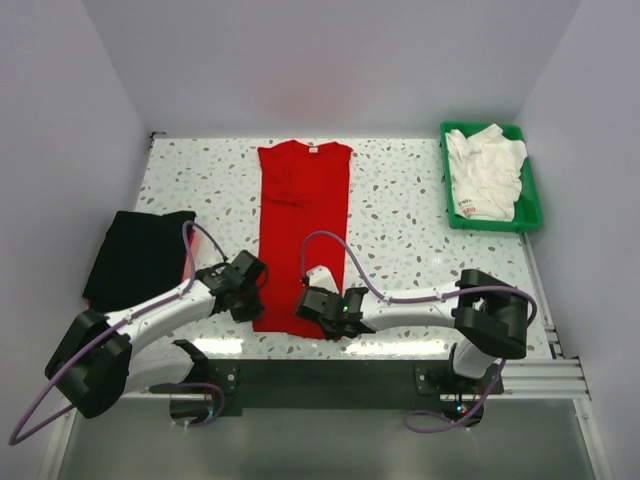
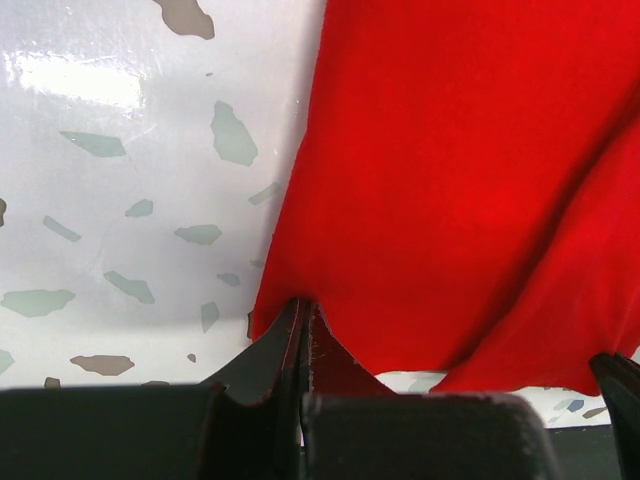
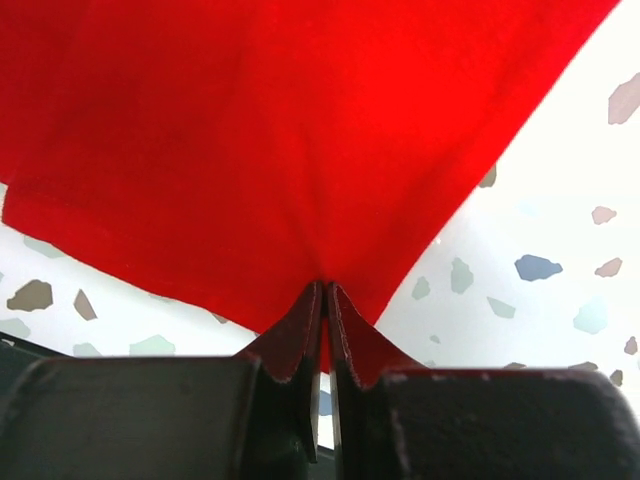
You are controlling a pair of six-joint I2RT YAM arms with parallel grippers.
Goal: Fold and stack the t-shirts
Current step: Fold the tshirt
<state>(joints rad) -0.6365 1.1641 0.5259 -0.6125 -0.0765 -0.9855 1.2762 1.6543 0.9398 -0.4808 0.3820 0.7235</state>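
Observation:
The red t-shirt [image 1: 303, 215] lies lengthwise down the middle of the speckled table, collar at the far end, its sides folded in to a narrow strip. My left gripper [image 1: 257, 297] is shut on the shirt's near left corner; the left wrist view shows the gripper [image 2: 303, 305] pinching the red cloth [image 2: 450, 180] at the hem. My right gripper [image 1: 312, 300] is shut on the near right corner. In the right wrist view the gripper [image 3: 326, 290] has red fabric [image 3: 280, 130] bunched into its closed tips. A black t-shirt [image 1: 140, 255] lies folded at the left edge. White t-shirts [image 1: 485, 175] fill the tray.
The green plastic tray [image 1: 530, 205] stands at the back right corner. White walls close in the table on three sides. A dark strip with both arm bases runs along the near edge.

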